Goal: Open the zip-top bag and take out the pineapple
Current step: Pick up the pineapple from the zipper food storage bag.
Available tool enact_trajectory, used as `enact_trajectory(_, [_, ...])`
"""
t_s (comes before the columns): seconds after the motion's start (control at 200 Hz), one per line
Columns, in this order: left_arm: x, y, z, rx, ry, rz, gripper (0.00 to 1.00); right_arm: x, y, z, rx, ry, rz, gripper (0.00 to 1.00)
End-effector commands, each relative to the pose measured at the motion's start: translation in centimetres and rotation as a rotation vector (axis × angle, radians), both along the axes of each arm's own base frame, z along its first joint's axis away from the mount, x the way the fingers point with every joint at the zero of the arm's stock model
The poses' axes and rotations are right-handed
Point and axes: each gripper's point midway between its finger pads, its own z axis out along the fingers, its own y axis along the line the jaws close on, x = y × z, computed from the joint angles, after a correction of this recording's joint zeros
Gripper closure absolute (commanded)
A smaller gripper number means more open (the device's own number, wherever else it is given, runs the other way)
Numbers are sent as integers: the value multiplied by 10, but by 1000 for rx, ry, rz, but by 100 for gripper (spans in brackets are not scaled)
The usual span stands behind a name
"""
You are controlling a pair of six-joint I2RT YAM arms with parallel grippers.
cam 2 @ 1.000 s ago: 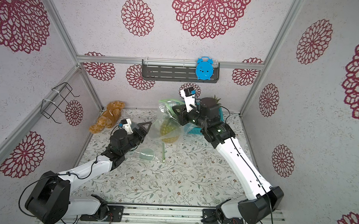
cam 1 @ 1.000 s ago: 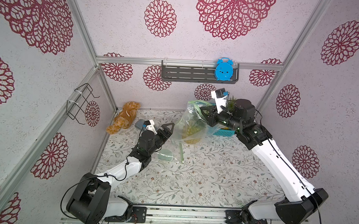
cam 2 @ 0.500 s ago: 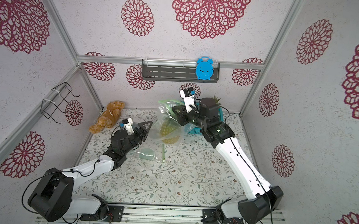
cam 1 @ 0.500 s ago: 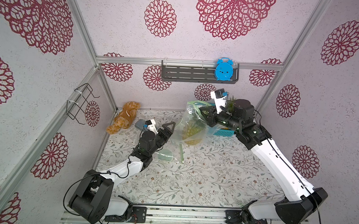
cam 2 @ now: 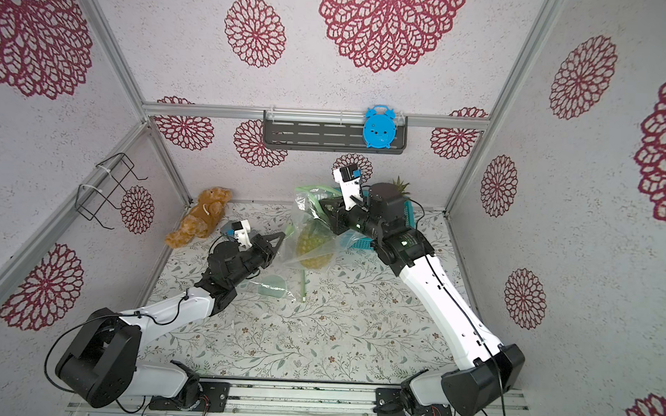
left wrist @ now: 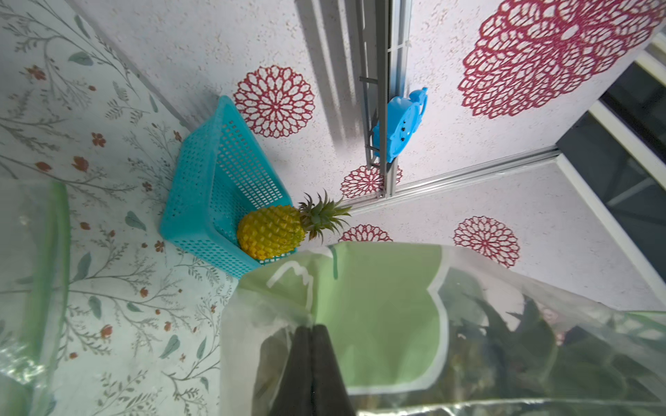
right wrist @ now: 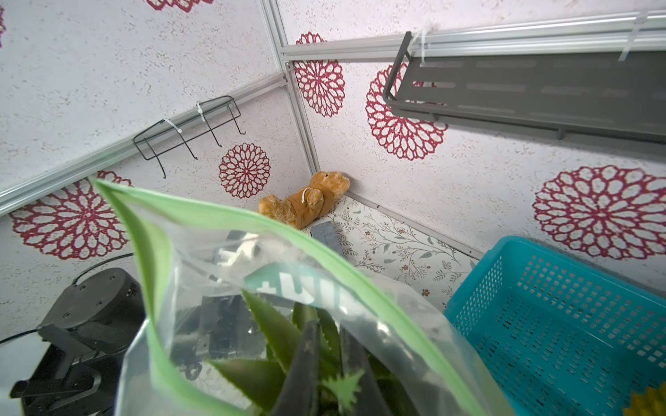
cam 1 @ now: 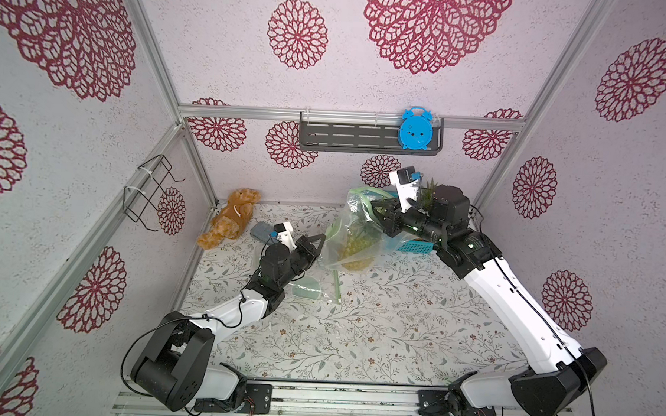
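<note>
Zip-top bag (cam 1: 351,233) hangs over the back of the table (cam 1: 376,334), mouth open, pineapple (cam 1: 354,250) inside, crown up. Change from a second ago: my left gripper (left wrist: 310,329), wide then, is now pinched together on the bag's side film. My right gripper (right wrist: 329,331) is narrow on the crown leaves inside the mouth. Teal basket (cam 1: 414,246) with a second pineapple (left wrist: 270,232) sits just behind. Spare bag (cam 1: 306,289) lies flat beside my left arm. Front of table open. White lettering (right wrist: 299,288) on the bag, unreadable.
</note>
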Motion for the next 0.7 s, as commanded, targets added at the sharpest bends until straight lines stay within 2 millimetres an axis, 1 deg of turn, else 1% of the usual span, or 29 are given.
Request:
enact_trajectory(0.0, [-1, 2, 1, 67, -26, -12, 100, -14, -11, 65, 106, -191, -20, 100])
enact_trajectory(0.155, [-4, 0, -3, 254, -44, -69, 100, -18, -19, 65, 90, -202, -45, 100])
enact_trajectory(0.215, [-5, 2, -9, 322, -40, -80, 100, -21, -22, 67, 88, -209, -54, 100])
enact_trajectory(0.545, [-9, 38, -58, 607, 32, -63, 100, -33, -41, 76, 107, -256, -107, 100])
enact_trajectory(0.695, [-6, 54, -72, 704, 57, -30, 100, -39, -47, 81, 115, -271, -120, 100])
